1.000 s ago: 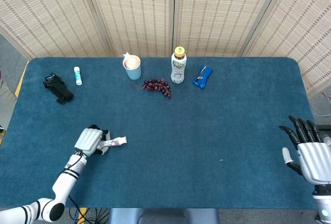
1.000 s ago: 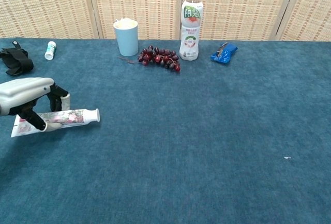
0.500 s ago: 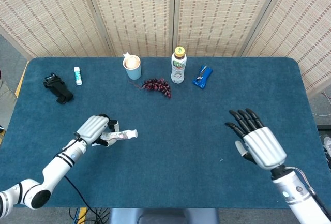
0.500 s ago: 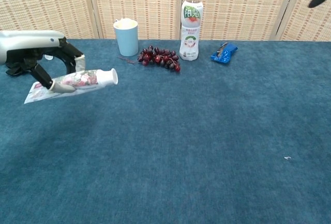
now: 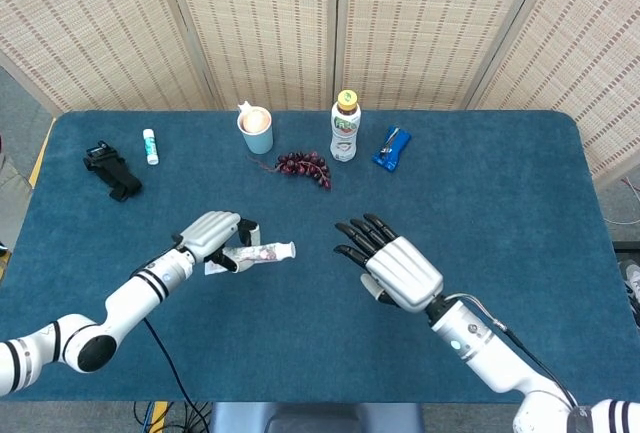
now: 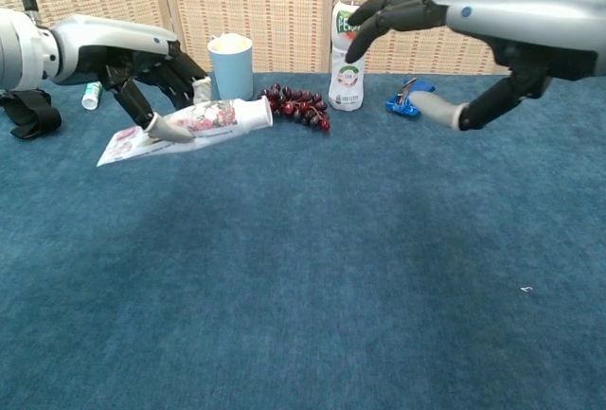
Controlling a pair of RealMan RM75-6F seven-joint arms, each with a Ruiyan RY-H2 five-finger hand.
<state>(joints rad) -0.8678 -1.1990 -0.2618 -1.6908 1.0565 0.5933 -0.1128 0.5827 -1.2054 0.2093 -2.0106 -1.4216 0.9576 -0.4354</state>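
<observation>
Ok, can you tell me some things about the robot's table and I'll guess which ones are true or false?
1. The left hand holds a toothpaste tube. True.
2. The right hand holds the drink bottle. False: it holds nothing, its fingers spread.
3. The grapes lie between the blue cup and the bottle. True.
4. The bottle has fallen over. False: it stands upright.
5. The toothpaste tube's cap points toward the right hand. True.

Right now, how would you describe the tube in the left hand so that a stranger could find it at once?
Start from the blue table and find the left hand above its left half. It holds the tube, white with a pink flower print and a white cap that points toward the right hand. Nothing else here is a flat, printed tube.
</observation>
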